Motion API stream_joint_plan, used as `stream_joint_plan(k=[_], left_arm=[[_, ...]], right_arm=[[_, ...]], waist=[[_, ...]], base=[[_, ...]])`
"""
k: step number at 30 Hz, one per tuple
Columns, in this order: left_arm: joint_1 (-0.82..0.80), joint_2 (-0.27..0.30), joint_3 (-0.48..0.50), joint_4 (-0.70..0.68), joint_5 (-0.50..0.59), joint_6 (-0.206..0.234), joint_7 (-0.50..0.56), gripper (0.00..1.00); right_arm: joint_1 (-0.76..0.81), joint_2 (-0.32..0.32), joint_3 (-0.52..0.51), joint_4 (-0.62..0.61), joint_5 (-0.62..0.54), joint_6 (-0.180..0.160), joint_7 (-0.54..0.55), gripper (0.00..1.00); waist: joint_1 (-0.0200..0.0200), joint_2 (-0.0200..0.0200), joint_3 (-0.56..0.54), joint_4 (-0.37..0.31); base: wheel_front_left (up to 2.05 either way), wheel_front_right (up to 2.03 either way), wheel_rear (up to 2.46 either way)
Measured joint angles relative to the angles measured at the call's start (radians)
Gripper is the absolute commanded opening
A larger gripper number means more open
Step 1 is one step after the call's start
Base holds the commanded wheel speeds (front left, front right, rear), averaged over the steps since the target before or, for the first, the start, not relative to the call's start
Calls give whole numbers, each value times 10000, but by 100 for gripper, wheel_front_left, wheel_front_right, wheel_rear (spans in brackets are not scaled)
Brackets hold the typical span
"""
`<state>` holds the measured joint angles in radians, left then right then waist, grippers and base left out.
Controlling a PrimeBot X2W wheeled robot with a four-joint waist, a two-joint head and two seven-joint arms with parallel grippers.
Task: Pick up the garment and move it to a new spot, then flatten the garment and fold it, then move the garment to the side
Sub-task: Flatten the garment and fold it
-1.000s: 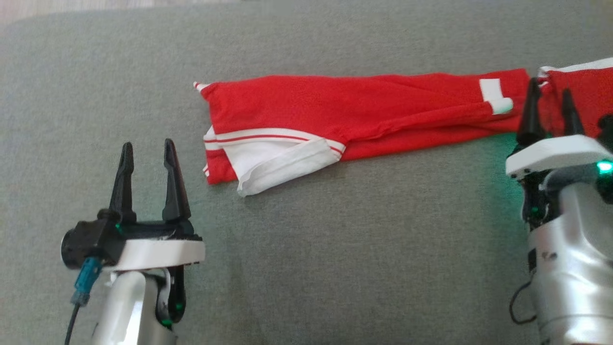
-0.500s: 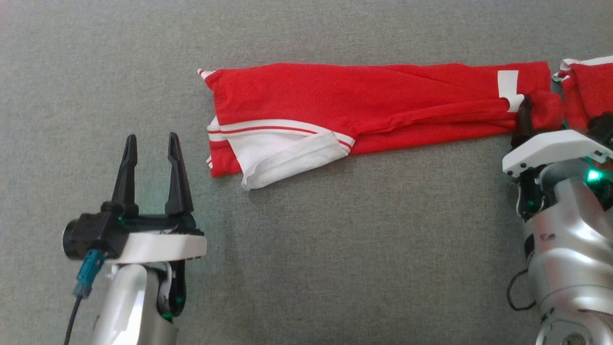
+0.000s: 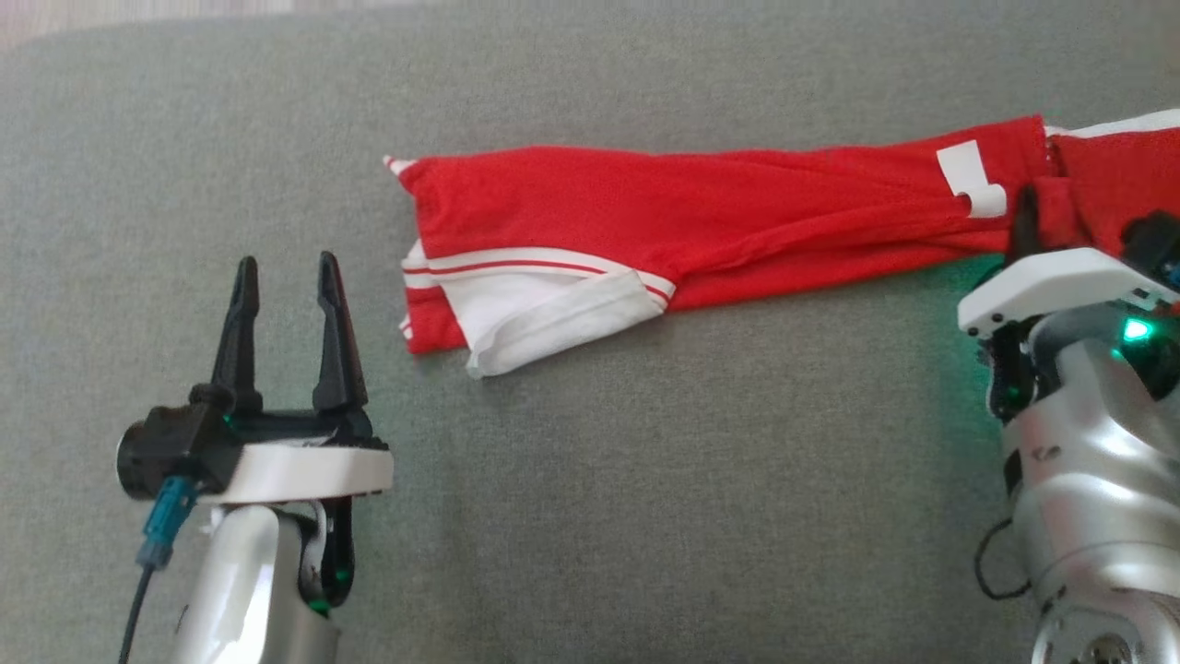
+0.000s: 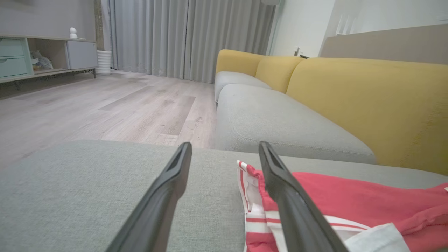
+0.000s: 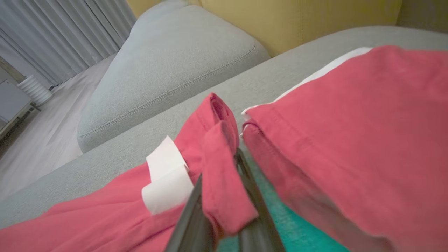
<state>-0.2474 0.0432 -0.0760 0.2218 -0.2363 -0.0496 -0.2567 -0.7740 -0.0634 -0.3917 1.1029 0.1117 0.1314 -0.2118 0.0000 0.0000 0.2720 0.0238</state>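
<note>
Cushion [image 3: 645,507], grey, carries a long red garment [image 3: 691,212] lying across it. Cloth looks soft and light, likely to sag; hems seem best to hold. Right hand [image 3: 1034,210] pinches a fold toward its right; left hand [image 3: 286,277] spread, apart from its left end.

The red garment [image 3: 701,217] lies stretched in a long, flattened band across the grey cushion [image 3: 590,480]. Its left end shows white stripes and a turned-back white panel, and a white tag [image 3: 968,180] sits near its right end. A red fold there is pinched between the fingers of the right tool [image 5: 220,168].
</note>
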Motion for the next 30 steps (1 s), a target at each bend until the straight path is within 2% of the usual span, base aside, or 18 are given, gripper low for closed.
stream_joint_plan(k=[3, 9, 18, 22, 26, 30], left_arm=[[126, -2, -38, 15, -8, -31, 0, 100], [370, -4, -148, -59, -113, 58, 0, 100], [564, -2, -222, -290, -280, 159, 0, 100], [667, -2, -368, -301, -385, 165, 0, 100], [675, -2, -686, -284, -462, 232, 0, 100], [671, 0, -917, -274, -470, 320, 0, 100]], right_arm=[[319, -180, -56, -299, -184, 0, -10, 0], [815, -978, -604, -1172, -391, 0, 274, 0], [1043, -171, 138, -2734, -382, 0, 1011, 0], [1334, 8, 1133, -3204, 192, 0, 1358, 0], [1410, -6, 3095, -3242, 2017, 0, 1430, 0], [1505, 4, 5114, -3277, 3377, 0, 1361, 0]], waist=[[-1, 0, -282, -92], [-1, 0, -794, -195], [-1, 0, -1412, 2], [-2, 0, -1677, 299], [0, 0, -1820, 728], [0, 0, -1864, 1173]], base=[[0, 0, 0], [0, 0, 0], [0, 0, 0], [0, 0, 0], [0, 0, 0], [0, 0, 0]])
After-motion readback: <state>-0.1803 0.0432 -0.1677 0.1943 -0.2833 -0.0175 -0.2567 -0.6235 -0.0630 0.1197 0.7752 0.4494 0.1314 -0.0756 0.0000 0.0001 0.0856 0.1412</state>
